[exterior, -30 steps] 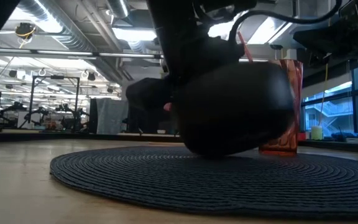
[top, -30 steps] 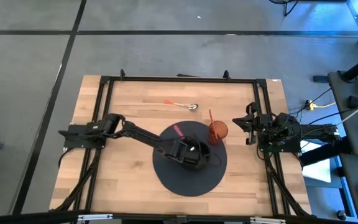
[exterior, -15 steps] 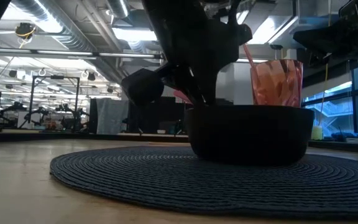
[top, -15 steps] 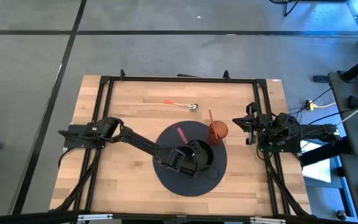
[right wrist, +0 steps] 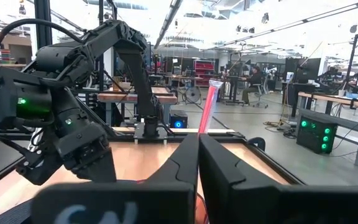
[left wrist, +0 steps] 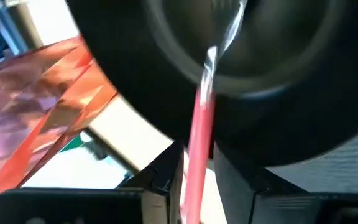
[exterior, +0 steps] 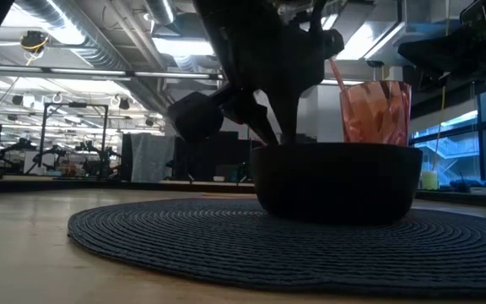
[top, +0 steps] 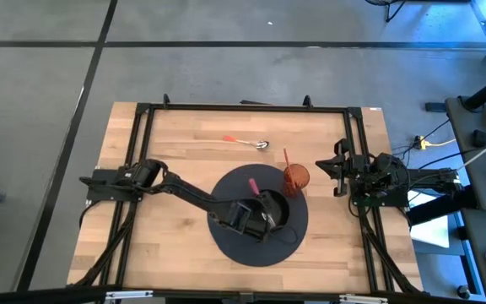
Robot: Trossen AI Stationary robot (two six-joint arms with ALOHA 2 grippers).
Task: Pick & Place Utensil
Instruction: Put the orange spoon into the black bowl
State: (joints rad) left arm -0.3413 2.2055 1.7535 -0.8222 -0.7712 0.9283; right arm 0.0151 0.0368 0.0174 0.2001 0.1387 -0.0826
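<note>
High view, left gripper (top: 262, 210) over bowl (top: 275, 211)

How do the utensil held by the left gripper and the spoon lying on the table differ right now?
The held utensil is clamped in the left gripper, its metal end inside the black bowl; the spoon lies loose on bare wood beyond the mat. The held utensil leans at a shallow slant; the spoon lies flat. Both have reddish handles and metal ends.

From above, the left gripper (top: 264, 213) covers much of the black bowl (top: 278, 211), but the pink-handled utensil's (left wrist: 199, 134) tip shows beside it, and in the wrist view its metal end blurs into glare
</note>
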